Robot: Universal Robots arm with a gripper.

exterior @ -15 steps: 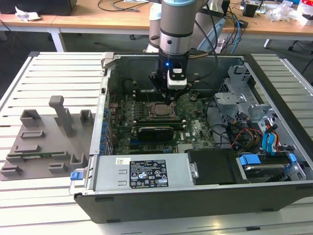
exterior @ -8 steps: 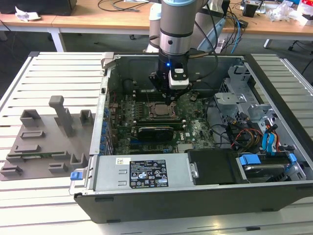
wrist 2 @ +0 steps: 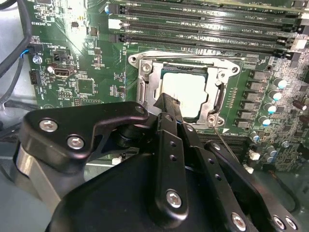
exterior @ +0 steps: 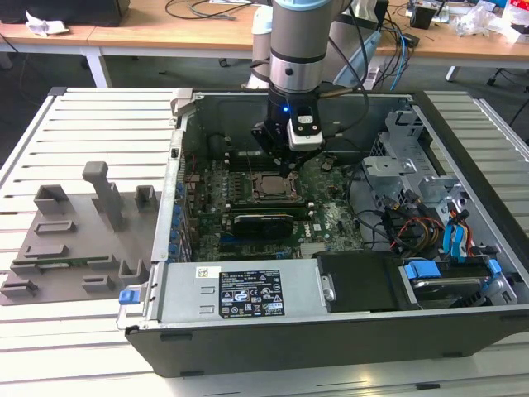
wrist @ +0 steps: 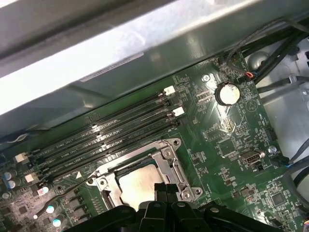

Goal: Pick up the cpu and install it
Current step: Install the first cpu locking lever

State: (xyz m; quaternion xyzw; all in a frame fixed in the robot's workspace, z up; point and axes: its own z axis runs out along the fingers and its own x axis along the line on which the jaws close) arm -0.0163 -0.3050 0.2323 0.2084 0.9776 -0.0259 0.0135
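Arm point(exterior: 297, 41) reaching straight down into an open computer case point(exterior: 331, 273) on a slatted table point(exterior: 91, 116), seen in the exterior view: its grey column stands upright and the black gripper point(exterior: 285, 169) hangs at its lower end just above the motherboard point(exterior: 273, 207). Directly beneath the gripper lies the square socket point(exterior: 266, 187), and the cpu inside it can be made out from this angle. Well off to the exterior view's left of the gripper, outside the case, a grey plastic tray point(exterior: 66, 248) with upright holders rests on the table.

In the second wrist view, the gripper point(wrist 2: 169, 104) points down at the near edge of the socket point(wrist 2: 186, 92), its two black fingers point(wrist 2: 166, 125) drawn together with no gap visible between the tips and nothing held. The cpu point(wrist 2: 186, 92) sits flat in the socket just beyond the fingertips, its pale metal top exposed inside the open metal frame. Rows of memory slots point(wrist 2: 203, 29) run across the board on the far side of the socket from the gripper.

In the first wrist view, the fingertips point(wrist: 164, 189) stand together at the edge of the cpu point(wrist: 137, 186), which lies seated within the socket frame point(wrist: 169, 164). Beyond the socket run the memory slots point(wrist: 111, 135), and a round coin battery point(wrist: 227, 93) sits farther off on the board.
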